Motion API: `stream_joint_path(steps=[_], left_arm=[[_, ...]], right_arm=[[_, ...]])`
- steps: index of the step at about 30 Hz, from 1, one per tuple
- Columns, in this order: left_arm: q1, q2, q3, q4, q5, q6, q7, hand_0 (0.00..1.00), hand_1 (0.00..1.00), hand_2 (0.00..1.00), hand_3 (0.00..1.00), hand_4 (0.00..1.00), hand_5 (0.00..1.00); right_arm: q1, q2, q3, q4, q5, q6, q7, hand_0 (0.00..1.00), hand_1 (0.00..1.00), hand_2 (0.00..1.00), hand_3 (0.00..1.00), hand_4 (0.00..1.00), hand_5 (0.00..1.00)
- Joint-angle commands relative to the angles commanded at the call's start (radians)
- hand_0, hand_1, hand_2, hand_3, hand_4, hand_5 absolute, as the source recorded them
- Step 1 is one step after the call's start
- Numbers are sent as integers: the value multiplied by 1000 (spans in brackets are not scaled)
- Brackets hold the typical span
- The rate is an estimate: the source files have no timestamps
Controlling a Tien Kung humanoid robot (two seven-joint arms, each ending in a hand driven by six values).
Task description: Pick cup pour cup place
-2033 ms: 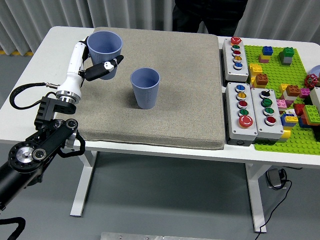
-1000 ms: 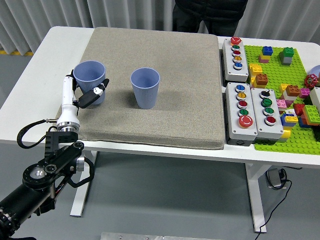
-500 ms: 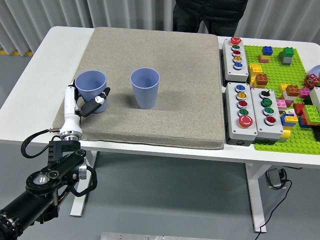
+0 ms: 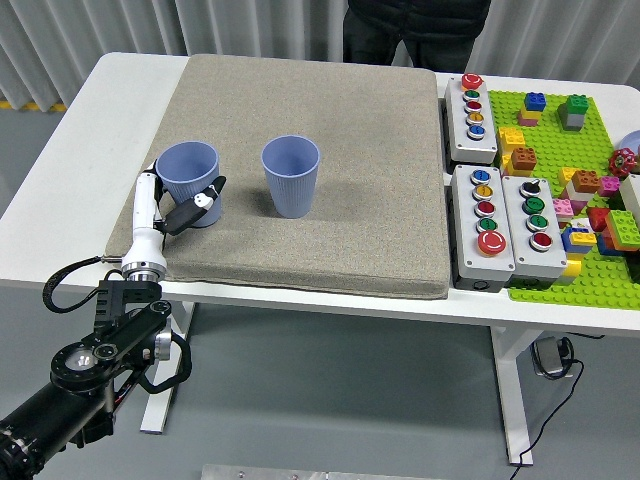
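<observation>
1. Since two seconds ago, the left hand has carried its blue cup down from mid-air onto the grey mat.
2. Its fingers still grasp that cup, upright near the mat's left edge.
3. The second cup stands apart, to its right on the mat.

left hand grasps cup | upright on mat | second cup beside
</observation>
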Motion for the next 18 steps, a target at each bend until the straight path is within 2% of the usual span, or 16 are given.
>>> stream_joint_path(steps=[1, 6, 17, 18], left_arm=[[0, 0, -2, -1, 1, 0, 1, 690, 712, 836, 801, 934, 403], [0, 3, -7, -4, 14, -7, 6, 699, 722, 849, 819, 921, 389], [6, 2, -6, -13, 44, -9, 14, 700, 724, 849, 809, 904, 372], [7, 3, -6, -15, 48, -9, 14, 702, 728, 854, 801, 928, 391]], right_arm=[[0, 0, 0, 0, 0, 0, 0, 703, 683, 611, 601, 23, 392], [1, 0, 1, 0, 0, 1, 0, 704, 683, 612, 601, 23, 393], [5, 0, 1, 0, 0, 1, 0, 704, 683, 611, 601, 22, 394], [6, 0, 1, 0, 0, 1, -1, 704, 683, 612, 601, 23, 396]])
